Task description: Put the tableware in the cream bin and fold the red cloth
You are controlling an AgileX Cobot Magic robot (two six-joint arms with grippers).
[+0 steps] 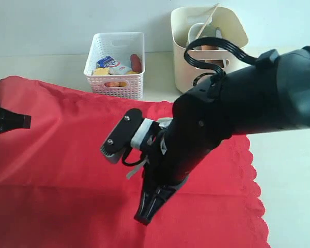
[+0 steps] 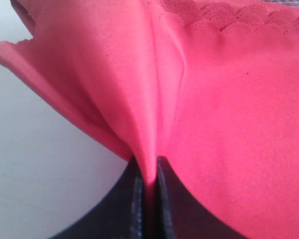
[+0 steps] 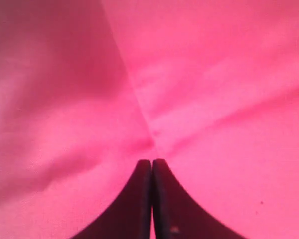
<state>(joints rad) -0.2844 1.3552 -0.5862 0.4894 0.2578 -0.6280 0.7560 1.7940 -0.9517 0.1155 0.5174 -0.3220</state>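
The red cloth [image 1: 67,170] lies spread over most of the table, its scalloped edge [image 1: 253,170] on the right. A raised fold of the red cloth [image 2: 139,99] runs down into my left gripper [image 2: 148,164], which is shut on it. This left gripper [image 1: 26,121] shows at the far left. My right gripper [image 1: 143,219] points down at the cloth's near middle. Its jaws [image 3: 152,162] are shut, tips at the cloth where creases meet, with no fabric seen between them. The cream bin [image 1: 183,62] at the back holds tableware: a pale bowl [image 1: 199,32], a chopstick [image 1: 209,15].
A white perforated basket [image 1: 116,82] with food items stands left of the cream bin, just behind the cloth's far edge. My right arm [image 1: 248,108] reaches across in front of the bin. Bare pale table [image 1: 289,196] lies right of the cloth.
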